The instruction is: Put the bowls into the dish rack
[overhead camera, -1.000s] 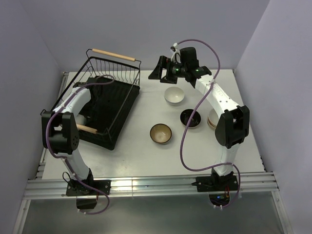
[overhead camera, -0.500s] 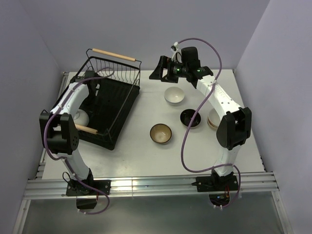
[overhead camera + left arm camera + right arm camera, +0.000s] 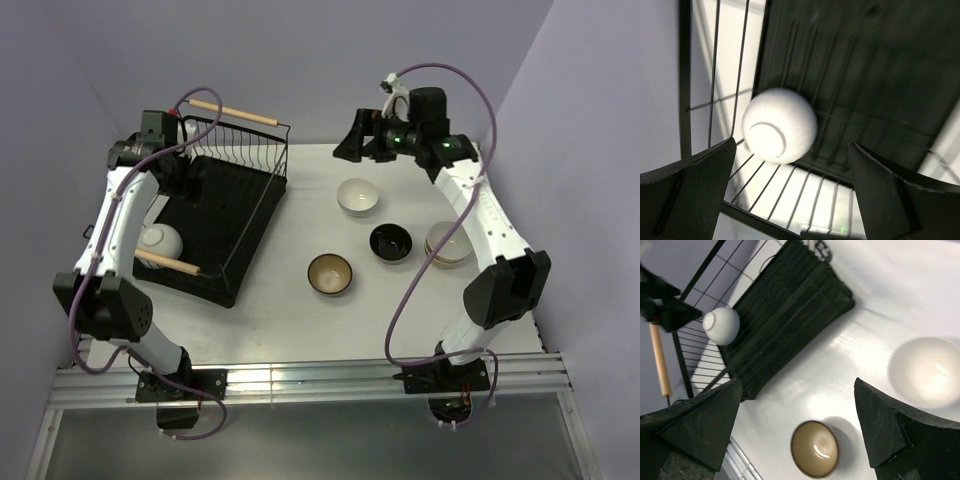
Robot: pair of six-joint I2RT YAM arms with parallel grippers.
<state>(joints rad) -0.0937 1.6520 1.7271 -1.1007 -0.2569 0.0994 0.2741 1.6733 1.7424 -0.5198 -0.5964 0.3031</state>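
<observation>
A: Where is the dish rack (image 3: 235,215) standing?

B: In the top view it takes the 9 to 10 o'clock part of the table (image 3: 300,320), a little turned. One wooden handle (image 3: 232,112) is at its far end, and the other one is at its near end.

A: Is there a bowl inside it?

B: Yes, one. The overturned white bowl (image 3: 160,239) lies with its foot ring up, at 8 o'clock from the rack's middle, just beside the near handle.

A: What about the left gripper (image 3: 192,186)?

B: It hangs over the rack, at 10 o'clock from the rack's middle. Its jaws stand wide apart and there is nothing between them. In the left wrist view the overturned white bowl appears between the two fingers (image 3: 695,195), but lower, on the rack's wires and apart from them.

A: And the right gripper (image 3: 352,147)?

B: It is high over the far edge of the table, near 12 o'clock. Its jaws are also spread, and it carries nothing.

A: Where are the other bowls?

B: On the table, to the right of the rack. I take the black bowl (image 3: 391,242) as the centre. The upright white bowl (image 3: 358,196) is at 11 o'clock, the brown bowl (image 3: 330,274) at 8 o'clock, and the cream bowls (image 3: 447,244) at 3 o'clock, just beside it. The cream ones look nested one in the other.
</observation>
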